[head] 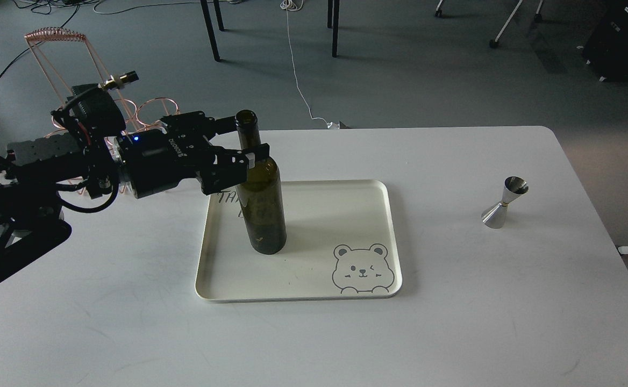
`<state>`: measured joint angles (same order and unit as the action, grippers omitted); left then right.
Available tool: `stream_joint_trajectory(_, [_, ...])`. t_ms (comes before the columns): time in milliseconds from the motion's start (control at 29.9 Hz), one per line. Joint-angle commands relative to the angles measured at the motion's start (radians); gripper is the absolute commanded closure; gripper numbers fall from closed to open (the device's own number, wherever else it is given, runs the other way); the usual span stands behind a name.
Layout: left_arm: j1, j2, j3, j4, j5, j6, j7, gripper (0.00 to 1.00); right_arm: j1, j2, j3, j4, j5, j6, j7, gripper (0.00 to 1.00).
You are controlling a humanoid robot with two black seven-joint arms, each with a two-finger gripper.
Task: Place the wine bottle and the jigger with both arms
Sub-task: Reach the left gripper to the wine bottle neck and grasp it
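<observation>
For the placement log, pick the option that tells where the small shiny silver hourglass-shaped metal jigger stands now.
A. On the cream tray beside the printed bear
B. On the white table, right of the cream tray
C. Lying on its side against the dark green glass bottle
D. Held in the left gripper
B: the small shiny silver hourglass-shaped metal jigger stands upright on the bare white table, well right of the cream tray, with no gripper touching it.

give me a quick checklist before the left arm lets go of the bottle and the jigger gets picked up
1. Bottle upright, base on the tray: ok.
2. Left hand fingers either side of the bottle's neck: ok; firmness of grip: cannot tell.
3. Room on the tray beside the bottle for the jigger: ok.
4. Jigger upright on the table, right of the tray: ok.
5. Right hand ready: cannot tell, not in view.
</observation>
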<state>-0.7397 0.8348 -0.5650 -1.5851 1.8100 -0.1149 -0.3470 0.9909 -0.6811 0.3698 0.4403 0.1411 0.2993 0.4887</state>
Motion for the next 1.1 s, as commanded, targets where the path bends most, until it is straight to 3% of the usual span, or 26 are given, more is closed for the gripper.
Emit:
stream_joint_trajectory(0, [-0.007,-0.005,0.0,0.014,0.003,0.0,0.003,0.39,0.002,0.002,0.0,0.0,0.0,0.0,0.0,0.04])
stream_joint_trajectory(67, [-0.006,-0.005,0.0,0.014,0.011,0.0,0.0,0.42,0.003,0.0,0.0,0.0,0.0,0.0,0.0,0.04])
stream_joint_trajectory(601, [0.0,-0.005,0.0,0.005,0.011,-0.002,-0.006,0.42,0.003,0.0,0.008,-0.006,0.0,0.0,0.0,0.04])
stream_joint_trajectory(902, [0.006,-0.008,0.002,0.005,0.011,-0.002,-0.01,0.62,0.005,0.002,0.012,-0.014,0.0,0.0,0.0,0.04])
stream_joint_trajectory(1069, [0.006,-0.006,0.002,0.005,0.011,-0.002,-0.01,0.67,0.006,0.002,0.012,-0.015,0.0,0.0,0.0,0.04])
